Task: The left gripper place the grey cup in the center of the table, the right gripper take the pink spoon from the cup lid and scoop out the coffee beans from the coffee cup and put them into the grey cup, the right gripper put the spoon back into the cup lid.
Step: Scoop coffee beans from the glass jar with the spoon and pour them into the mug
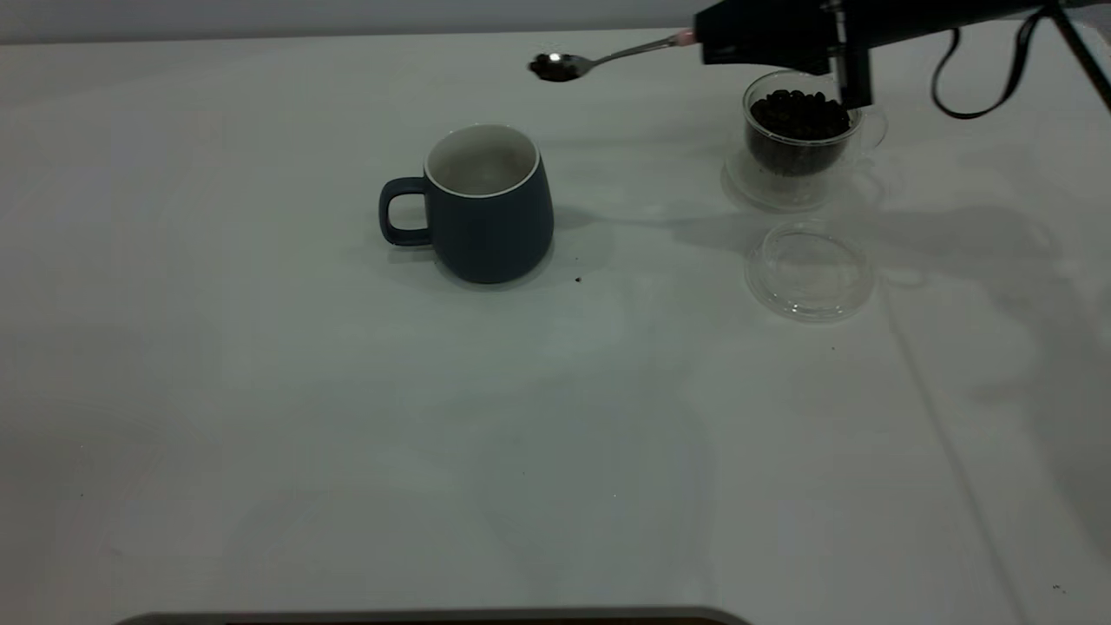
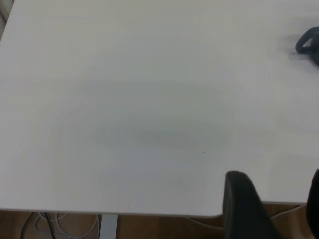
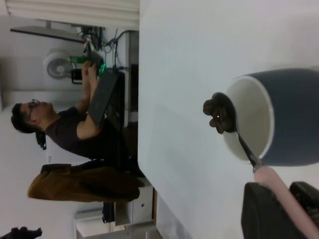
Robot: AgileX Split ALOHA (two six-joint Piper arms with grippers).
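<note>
Near edge of bench (image 1: pixel 260 434) bare. Cup lid (image 1: pixel 810 271) next, no spoon in it. Grey cup (image 1: pixel 486 204) mid-bench, upright, handle toward the left arm's side. Coffee cup (image 1: pixel 798 143) behind the lid, beans (image 1: pixel 798 113) heaped inside. Farthest, right hand (image 1: pixel 703 39) pinches pink spoon (image 1: pixel 608 56) by its handle end; shaft level, loaded bowl pointing toward the grey cup, raised, beyond its far rim. Left hand (image 2: pixel 269 209) parked off the bench corner; fingers part open.
</note>
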